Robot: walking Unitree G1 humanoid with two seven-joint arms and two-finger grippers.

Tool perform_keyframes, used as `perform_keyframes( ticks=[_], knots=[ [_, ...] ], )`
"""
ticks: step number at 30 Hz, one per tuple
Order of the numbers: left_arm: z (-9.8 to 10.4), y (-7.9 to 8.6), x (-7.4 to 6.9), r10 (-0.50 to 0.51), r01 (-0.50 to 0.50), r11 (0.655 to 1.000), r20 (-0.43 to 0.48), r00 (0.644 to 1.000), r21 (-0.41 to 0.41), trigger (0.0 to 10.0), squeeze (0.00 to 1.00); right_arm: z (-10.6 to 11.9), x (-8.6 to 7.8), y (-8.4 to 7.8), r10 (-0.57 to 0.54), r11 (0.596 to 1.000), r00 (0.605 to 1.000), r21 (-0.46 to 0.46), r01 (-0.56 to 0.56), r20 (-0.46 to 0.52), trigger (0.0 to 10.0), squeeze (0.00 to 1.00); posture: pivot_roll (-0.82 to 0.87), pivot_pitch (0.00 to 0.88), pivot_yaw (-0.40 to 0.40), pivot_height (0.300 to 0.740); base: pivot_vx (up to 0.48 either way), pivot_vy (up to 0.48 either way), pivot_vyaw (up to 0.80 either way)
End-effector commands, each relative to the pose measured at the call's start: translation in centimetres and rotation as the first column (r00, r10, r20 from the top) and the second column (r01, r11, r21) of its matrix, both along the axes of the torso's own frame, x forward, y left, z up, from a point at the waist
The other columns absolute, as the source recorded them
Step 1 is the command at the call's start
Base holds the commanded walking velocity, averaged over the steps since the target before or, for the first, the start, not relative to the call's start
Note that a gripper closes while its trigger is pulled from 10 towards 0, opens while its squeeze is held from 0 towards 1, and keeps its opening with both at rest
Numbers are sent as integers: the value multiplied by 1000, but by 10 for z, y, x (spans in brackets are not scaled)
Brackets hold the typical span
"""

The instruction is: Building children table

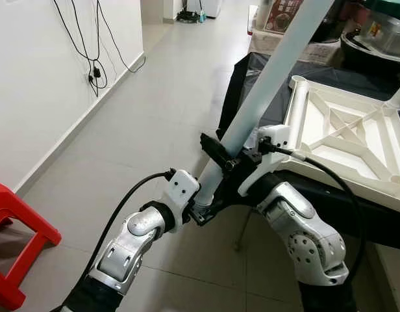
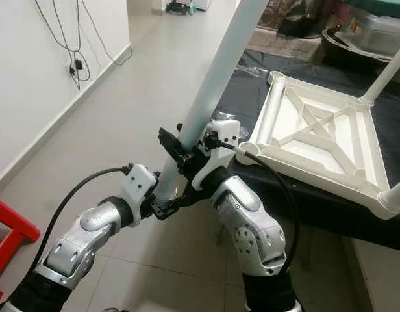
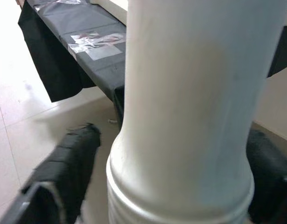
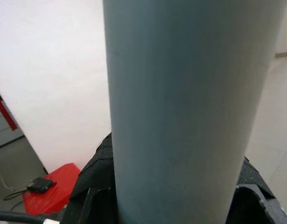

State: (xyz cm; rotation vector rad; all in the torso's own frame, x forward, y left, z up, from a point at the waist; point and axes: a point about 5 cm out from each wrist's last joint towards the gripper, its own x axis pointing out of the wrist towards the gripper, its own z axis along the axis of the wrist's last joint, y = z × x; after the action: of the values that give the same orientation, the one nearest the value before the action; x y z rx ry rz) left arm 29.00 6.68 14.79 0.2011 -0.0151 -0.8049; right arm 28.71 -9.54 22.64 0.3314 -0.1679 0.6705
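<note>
Your left gripper has its black fingers open around the bottom end of the white table leg. One finger sits on each side of the leg, right where the leg gets a little thinner and has rings on it. Your right gripper holds the same leg a bit higher up, and its fingers hug the leg from both sides.

The leg is a long round tube. It leans. Its bottom end is low, near you, between your left fingers. Its long body goes up, away from you and over to your right, until it runs out past the top of the head views. It hangs over the floor, just beside the corner of the bench.

The bench has a black cloth on it. The white table top lies upside down on that cloth, so you see its ribs. Another white leg already stands up from its far corner.

A red stool sits on the floor by the wall on your left.
</note>
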Motion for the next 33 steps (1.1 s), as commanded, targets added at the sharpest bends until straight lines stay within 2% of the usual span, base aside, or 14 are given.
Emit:
perform_keyframes(
  ticks=[1, 10, 11, 12, 13, 14, 19, 20, 33],
  knots=[
    [-4, -4, -2, -23, 23, 1000, -6, 1000, 0, 0, 0, 2, -5, 3, 23, 1000, 1000, 3, -23, 11, 10000, 0, 76, 77, -94, 740, 0, 0, 0],
    [-7, -4, -4, -22, 22, 1000, -8, 1000, 9, 0, 0, 3, -5, 2, 14, 1000, 1000, -3, -14, 18, 10000, 0, 76, 77, -94, 740, 0, 0, 0],
    [-8, -4, -3, -17, 17, 1000, -9, 1000, 14, 6745, 0, 3, -5, 1, 6, 1000, 1000, -4, -6, 19, 10000, 0, 73, 76, -96, 740, 0, 0, 0],
    [-9, -4, -3, -9, 9, 1000, -12, 1000, 21, 6745, 0, 3, -4, 0, 2, 1000, 1000, -3, -2, 19, 10000, 0, 73, 76, -96, 740, 0, 0, 0],
    [-9, -4, -2, -7, 7, 1000, -14, 1000, 26, 10000, 0, 2, -3, -1, -7, 1000, 1000, -6, 8, 20, 10000, 133, 73, 76, -96, 740, 0, 0, 0],
    [-9, -4, -2, -6, 6, 1000, -14, 1000, 27, 10000, 0, 1, -3, -2, -12, 1000, 1000, -6, 12, 20, 10000, 1000, 73, 78, -98, 740, 0, 0, 0],
    [-9, -4, -1, -4, 4, 1000, -8, 1000, 30, 10000, 0, 0, -2, -2, -12, 1000, 1000, -10, 12, 16, 10000, 1000, 74, 89, -101, 740, 0, 0, 0],
    [-9, -3, -1, -2, 2, 999, -6, 1000, 32, 10000, 0, 0, -2, -2, -9, 1000, 1000, -15, 9, 15, 10000, 0, 74, 89, -101, 740, 0, 0, 0],
    [-6, -4, -1, -17, 16, 999, 20, 1000, 45, 10000, 0, 1, -3, 3, 4, 1000, 1000, -21, -4, 9, 10000, 0, 75, 97, -97, 740, 0, 0, 0]
  ],
)
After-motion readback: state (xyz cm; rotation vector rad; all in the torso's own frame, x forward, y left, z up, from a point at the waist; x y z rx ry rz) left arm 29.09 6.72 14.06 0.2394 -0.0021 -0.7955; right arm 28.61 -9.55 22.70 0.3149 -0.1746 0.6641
